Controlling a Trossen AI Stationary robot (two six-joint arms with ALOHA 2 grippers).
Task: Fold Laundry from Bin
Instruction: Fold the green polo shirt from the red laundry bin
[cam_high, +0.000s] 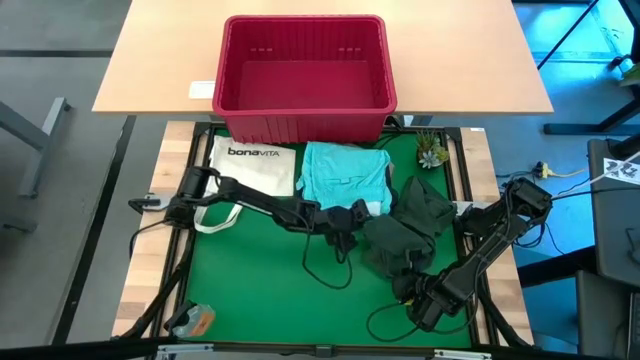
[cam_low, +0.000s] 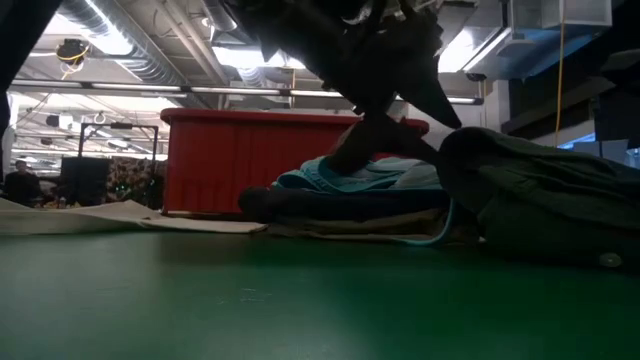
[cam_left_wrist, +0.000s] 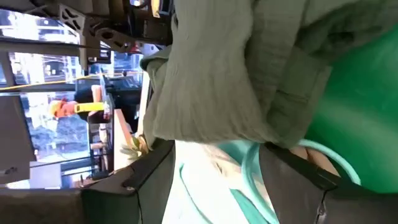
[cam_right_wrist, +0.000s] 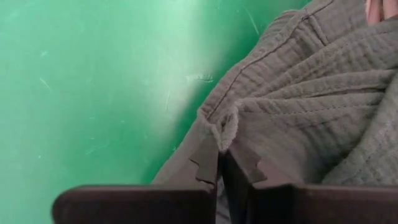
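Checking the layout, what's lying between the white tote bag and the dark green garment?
The folded turquoise garment, seen in the high view between the tote and the green garment.

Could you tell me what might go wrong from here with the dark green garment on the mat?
The right gripper is shut on only a thin hem of the dark green garment, so the cloth might slip free when pulled. The open left gripper sits close beside the folded turquoise garment and could drag or rumple that stack if it moves sideways.
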